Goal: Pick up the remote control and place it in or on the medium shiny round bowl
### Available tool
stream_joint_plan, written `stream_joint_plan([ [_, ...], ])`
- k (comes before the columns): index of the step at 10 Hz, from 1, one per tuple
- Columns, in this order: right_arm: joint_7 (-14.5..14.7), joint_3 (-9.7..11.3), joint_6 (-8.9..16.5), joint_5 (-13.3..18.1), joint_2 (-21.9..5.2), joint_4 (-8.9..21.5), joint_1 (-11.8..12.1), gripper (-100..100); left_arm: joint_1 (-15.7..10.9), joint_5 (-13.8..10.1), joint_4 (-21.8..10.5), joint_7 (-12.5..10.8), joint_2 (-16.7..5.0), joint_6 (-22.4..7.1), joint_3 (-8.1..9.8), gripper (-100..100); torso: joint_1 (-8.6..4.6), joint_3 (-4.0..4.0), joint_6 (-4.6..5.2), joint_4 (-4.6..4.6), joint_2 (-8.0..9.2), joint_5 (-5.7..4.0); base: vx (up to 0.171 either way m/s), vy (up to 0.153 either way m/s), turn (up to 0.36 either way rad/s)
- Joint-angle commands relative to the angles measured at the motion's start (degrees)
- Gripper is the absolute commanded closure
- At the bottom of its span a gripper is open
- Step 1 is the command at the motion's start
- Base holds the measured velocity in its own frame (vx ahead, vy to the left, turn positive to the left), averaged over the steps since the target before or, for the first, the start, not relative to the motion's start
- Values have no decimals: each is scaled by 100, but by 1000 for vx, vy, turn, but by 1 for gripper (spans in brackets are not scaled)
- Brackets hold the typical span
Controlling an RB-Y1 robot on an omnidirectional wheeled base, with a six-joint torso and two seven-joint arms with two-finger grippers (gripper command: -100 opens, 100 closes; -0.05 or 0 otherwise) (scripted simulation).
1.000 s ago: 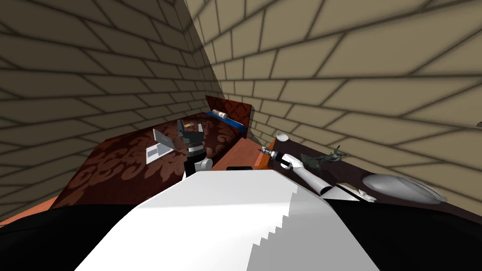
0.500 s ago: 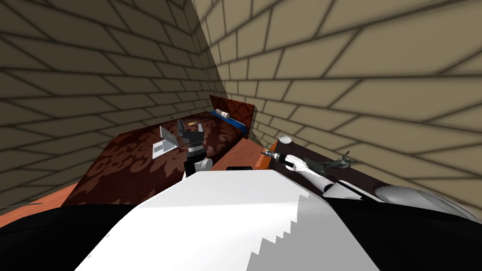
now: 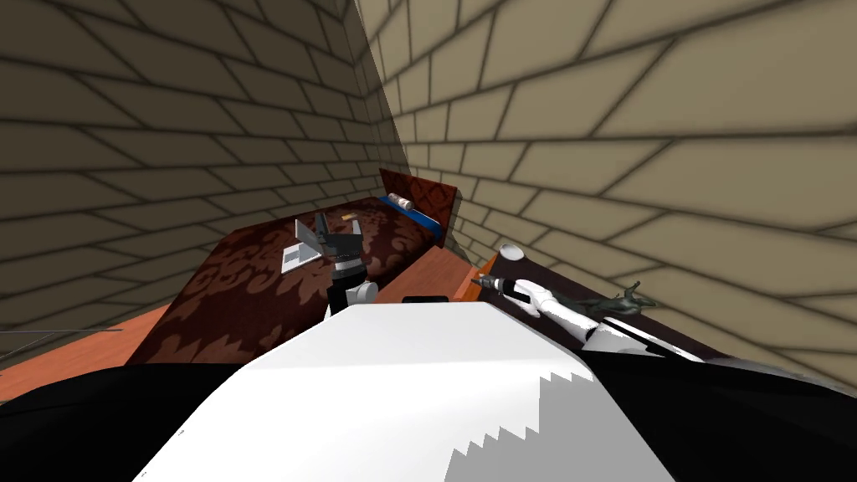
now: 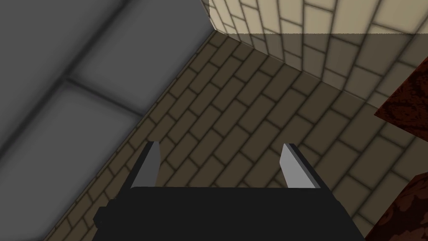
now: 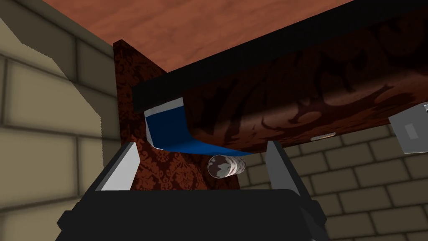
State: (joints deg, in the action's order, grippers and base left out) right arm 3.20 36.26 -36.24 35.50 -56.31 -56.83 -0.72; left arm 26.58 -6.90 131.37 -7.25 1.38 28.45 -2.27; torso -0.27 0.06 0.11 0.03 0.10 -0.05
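Probably the remote control was the small flat tan bar (image 3: 347, 217) on the dark red patterned bed (image 3: 251, 284), just past the left tool (image 3: 339, 228). The left tool and right tool (image 5: 200, 143) both stood wide open and empty.

Risks:
- bar misidentified
- thin body slipping off the blade fingers
- small white round bowl (image 3: 510, 251) on the dark worktop (image 3: 561, 279) mistaken for the target

Count: one bar, one grey open laptop (image 3: 303, 247), one white roll (image 3: 405, 202), one bowl, two tools.

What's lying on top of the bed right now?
An open laptop, a small flat yellowish item, and a white roll on a blue pillow. My left gripper hides part of the bed behind it.
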Motion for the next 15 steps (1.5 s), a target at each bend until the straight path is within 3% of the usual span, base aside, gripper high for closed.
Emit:
stream_joint_plan([
  [1, 36, 286, 72, 188, -115, 286, -105, -100, 0, 0, 0, 0, 0, 0, 0, 0, 0, 0, 0, 0, 0, 0, 6, -69, 130],
  [4, 94, 624, 95, 328, -212, 620, -160, -100, -1, 0, 0, 0, 0, 0, 0, 0, -3, -1, -3, 0, -1, 0, -2, -65, 110],
  [5, 151, 847, 119, 463, -293, 879, -206, -100, 0, 0, 0, 0, 0, 0, 0, 0, 0, 1, 1, 0, 2, 0, -29, -78, 123],
  [7, 151, 888, 119, 463, -293, 879, -206, -100, 0, 0, 0, 0, 0, 0, 0, 0, -3, 3, 2, 1, 6, -1, -3, -50, 26],
  [9, 259, 1288, 166, 715, -406, 1344, -273, -100, 0, 0, 0, 0, 0, 0, 0, 0, 8, -1, -1, 0, -1, 3, -3, -70, 149],
  [10, 259, 1393, 166, 715, -406, 1344, -273, -100, 0, 0, 0, 0, 0, 0, 0, 0, -9, 1, -2, 1, 2, 0, -16, -89, 92],
  [11, 309, 1625, 188, 829, -441, 1533, -294, -100, 0, 0, 0, 0, 0, 0, 0, 0, -8, 2, 0, 1, 3, -3, -8, -105, 96],
  [12, 309, 1630, 188, 829, -441, 1547, -294, -100, 0, 0, 0, 0, 0, 0, 0, 0, -15, 1, 1, 1, 2, -3, -18, -74, 53],
  [15, 437, 2226, 240, 1117, -479, 2025, -307, -100, 0, 0, 0, 0, 0, 0, 0, 0, -6, 6, 1, 2, 11, -1, -34, -83, 117],
])
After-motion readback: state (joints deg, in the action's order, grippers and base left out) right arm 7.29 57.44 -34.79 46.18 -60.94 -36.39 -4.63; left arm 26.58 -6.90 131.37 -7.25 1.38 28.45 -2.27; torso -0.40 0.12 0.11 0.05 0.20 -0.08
